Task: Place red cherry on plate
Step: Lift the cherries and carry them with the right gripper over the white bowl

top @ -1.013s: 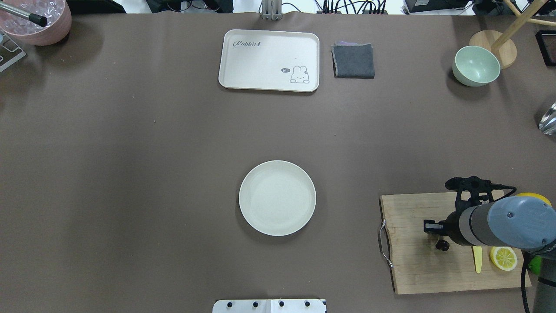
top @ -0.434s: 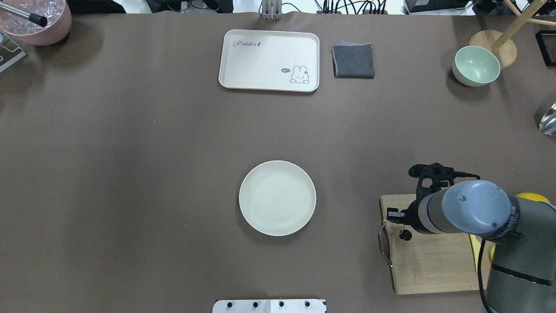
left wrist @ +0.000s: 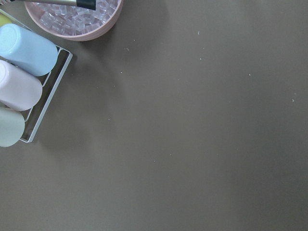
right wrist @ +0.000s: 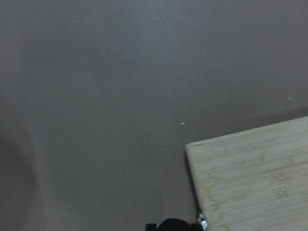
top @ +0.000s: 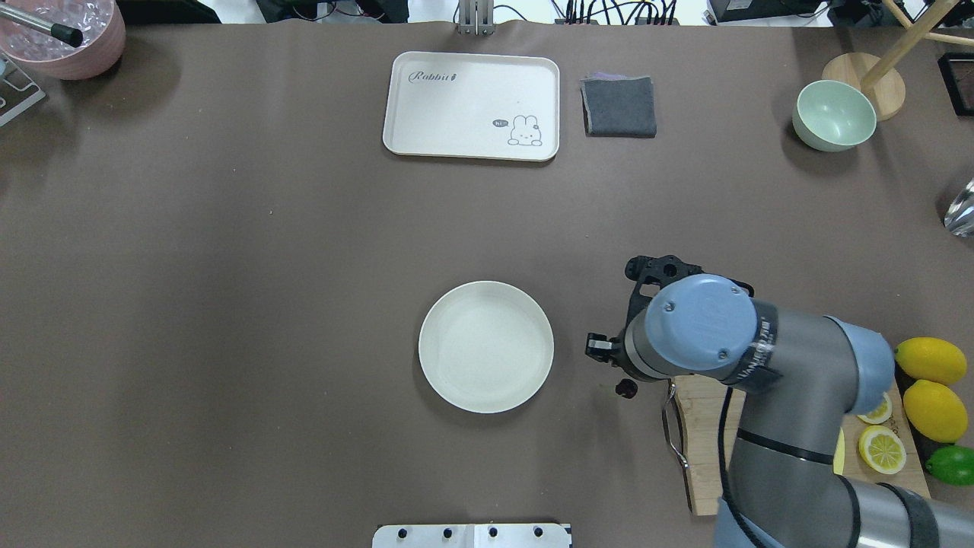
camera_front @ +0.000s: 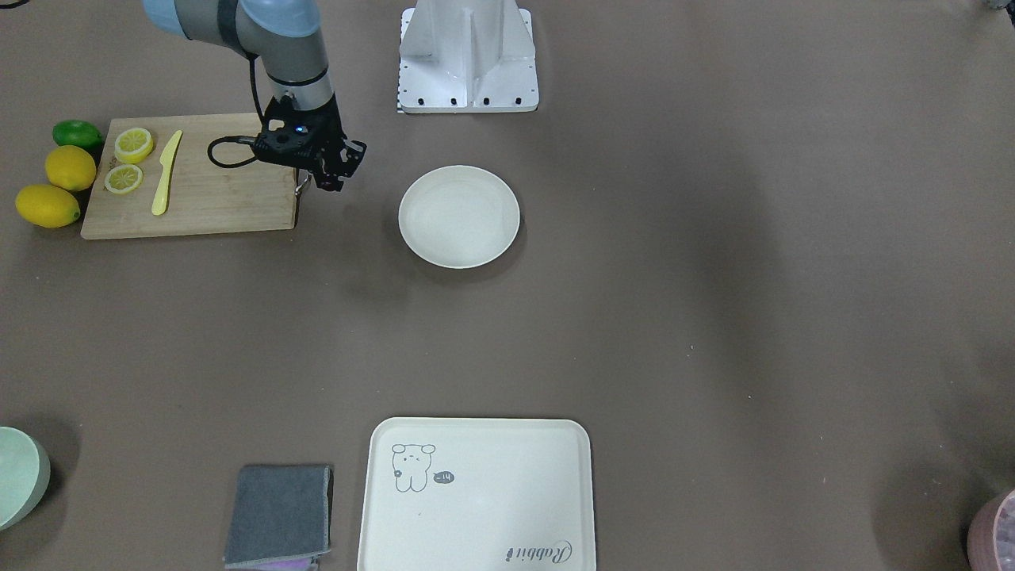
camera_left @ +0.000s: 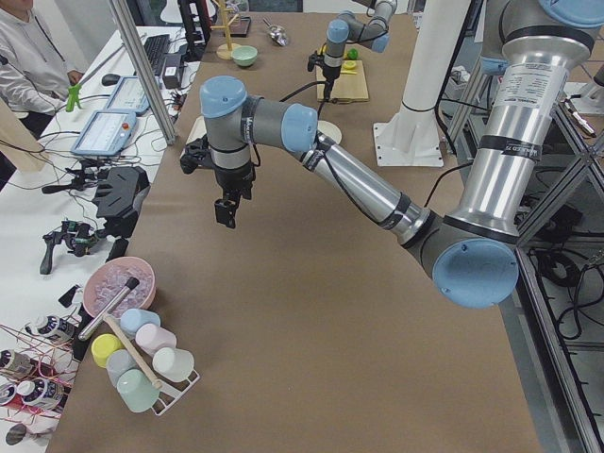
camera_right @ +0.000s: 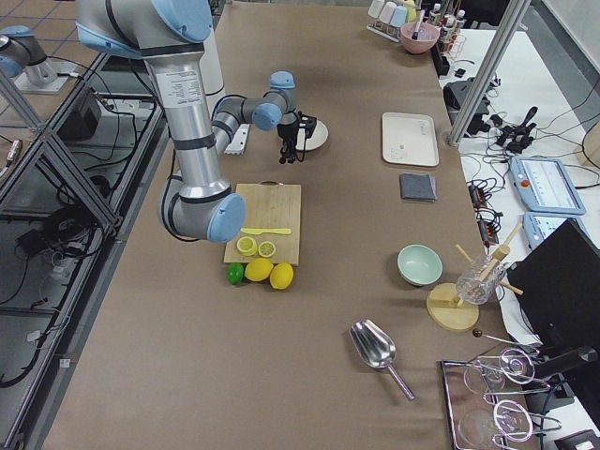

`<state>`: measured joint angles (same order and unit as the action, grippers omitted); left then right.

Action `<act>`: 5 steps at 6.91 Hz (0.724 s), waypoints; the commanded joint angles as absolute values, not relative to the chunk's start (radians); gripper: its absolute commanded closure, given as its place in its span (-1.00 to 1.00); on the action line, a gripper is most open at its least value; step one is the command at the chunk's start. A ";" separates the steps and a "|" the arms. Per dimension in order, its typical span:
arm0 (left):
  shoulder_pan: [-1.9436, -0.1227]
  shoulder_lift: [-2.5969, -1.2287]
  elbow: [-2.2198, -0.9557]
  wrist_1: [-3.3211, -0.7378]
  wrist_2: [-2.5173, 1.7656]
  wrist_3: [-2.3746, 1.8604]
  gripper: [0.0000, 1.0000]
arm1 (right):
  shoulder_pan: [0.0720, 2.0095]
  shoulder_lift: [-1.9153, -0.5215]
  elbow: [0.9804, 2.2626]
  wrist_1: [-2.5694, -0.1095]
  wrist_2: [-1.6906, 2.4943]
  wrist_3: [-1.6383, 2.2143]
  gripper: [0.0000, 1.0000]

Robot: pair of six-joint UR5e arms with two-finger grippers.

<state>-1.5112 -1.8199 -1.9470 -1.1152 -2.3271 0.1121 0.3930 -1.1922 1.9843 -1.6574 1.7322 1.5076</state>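
Observation:
The red cherry (top: 626,389) is a tiny dark, glossy dot hanging over the bare brown table, just off the cutting board's left edge. My right gripper (top: 618,374) is shut on it, its fingers mostly hidden under the wrist in the overhead view. In the front-facing view the right gripper (camera_front: 328,181) points down to the left of the plate (camera_front: 459,216). The round cream-white plate (top: 485,347) has nothing on it and lies a short gap left of the cherry. My left gripper (camera_left: 226,212) hangs over the table far from the plate; it is open.
A wooden cutting board (top: 700,457) with lemon slices (top: 883,449) and a yellow knife (camera_front: 165,174) sits under the right arm. Whole lemons (top: 930,360) and a lime (top: 951,466) lie beside it. Far side: cream tray (top: 472,105), grey cloth (top: 619,106), green bowl (top: 834,116), pink bowl (top: 65,34).
My right arm has swept left from above the cutting board, carrying the cherry past the board's left edge towards the plate. The plate has not moved.

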 commanded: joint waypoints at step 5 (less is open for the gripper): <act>-1.511 -1.819 -1.950 -1.115 -2.327 0.113 -0.96 | 0.405 -0.753 1.559 -1.666 1.729 1.623 1.00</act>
